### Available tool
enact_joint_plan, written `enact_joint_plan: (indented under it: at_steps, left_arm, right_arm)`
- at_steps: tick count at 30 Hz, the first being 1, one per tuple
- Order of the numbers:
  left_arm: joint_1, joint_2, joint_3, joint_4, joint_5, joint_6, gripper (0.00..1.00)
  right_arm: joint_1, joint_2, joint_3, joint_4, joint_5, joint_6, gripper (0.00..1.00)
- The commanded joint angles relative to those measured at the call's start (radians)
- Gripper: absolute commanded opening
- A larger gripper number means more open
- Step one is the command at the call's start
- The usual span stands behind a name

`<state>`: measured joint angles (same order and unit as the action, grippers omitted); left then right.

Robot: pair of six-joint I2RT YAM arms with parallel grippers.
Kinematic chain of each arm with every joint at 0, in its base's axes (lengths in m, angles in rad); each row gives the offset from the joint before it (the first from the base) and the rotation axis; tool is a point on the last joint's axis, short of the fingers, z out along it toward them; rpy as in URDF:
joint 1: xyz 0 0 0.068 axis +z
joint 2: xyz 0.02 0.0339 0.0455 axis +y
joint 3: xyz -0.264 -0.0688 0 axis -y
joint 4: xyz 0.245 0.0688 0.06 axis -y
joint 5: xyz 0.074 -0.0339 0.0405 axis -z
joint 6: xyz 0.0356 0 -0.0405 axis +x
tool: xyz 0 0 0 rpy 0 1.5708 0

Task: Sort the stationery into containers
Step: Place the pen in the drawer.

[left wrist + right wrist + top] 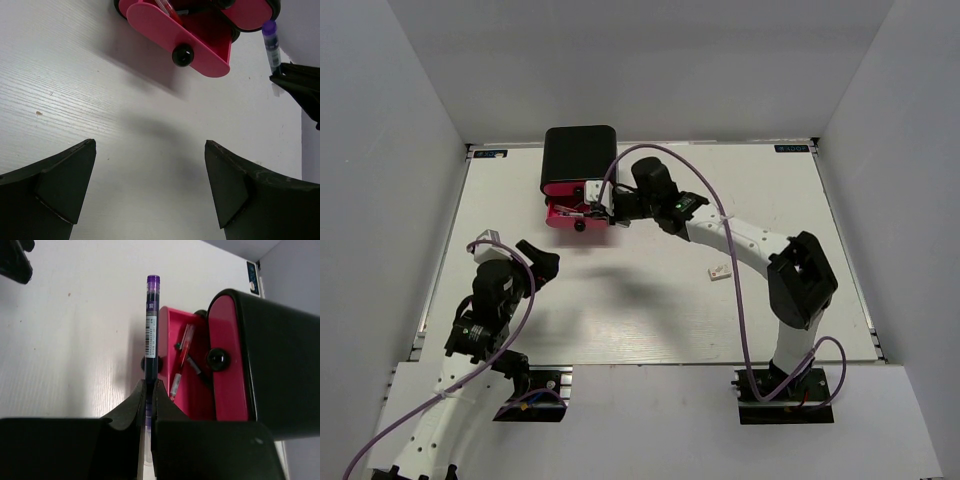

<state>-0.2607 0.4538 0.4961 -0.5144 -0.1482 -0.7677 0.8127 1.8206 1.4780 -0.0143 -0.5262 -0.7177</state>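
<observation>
Right wrist view: my right gripper (148, 385) pinches a slim purple-capped pen (151, 325) beside the 1 pulled-out pink drawer (200, 400) of the rounded black box (285, 365); my left gripper (149, 150) gapes, and a small white eraser block (720, 271) lies well apart.

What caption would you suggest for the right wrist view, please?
Right hand grips a purple-capped pen beside the open pink drawer holding a red pen.

The table (75, 90) is matt white with a fine wood-grain texture. The drawer box (285, 355) has a smooth, satin black plastic shell. Its pink drawer front (165, 35) is smooth plastic, and its knob (183, 54) is glossy black. The pen (151, 325) looks like clear plastic with a printed label. The fingers (60, 190) of the left gripper (149, 146) are matt black plastic.
</observation>
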Motion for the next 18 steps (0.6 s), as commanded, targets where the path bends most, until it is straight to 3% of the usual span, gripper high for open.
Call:
enact_joint_plan:
  at_steps: [1,11,16,18]
  left_arm:
    - [0.003,0.002,-0.002,0.027,0.009,0.002,0.99]
    - [0.003,0.002,-0.002,0.027,0.018,0.011,0.99]
    - [0.003,0.002,-0.002,0.027,0.018,0.011,0.99]
    - [0.003,0.011,-0.002,0.036,0.018,0.011,0.99]
  right_arm:
    - [0.002,0.048,0.071,0.102,-0.005,-0.015,0.0]
    - [0.0,0.236,0.251,0.192,0.028,0.014,0.0]
    - [-0.004,0.267,0.223,0.206,0.04,0.006,0.0]
    - [-0.004,0.273,0.209,0.214,0.049,0.004,0.05]
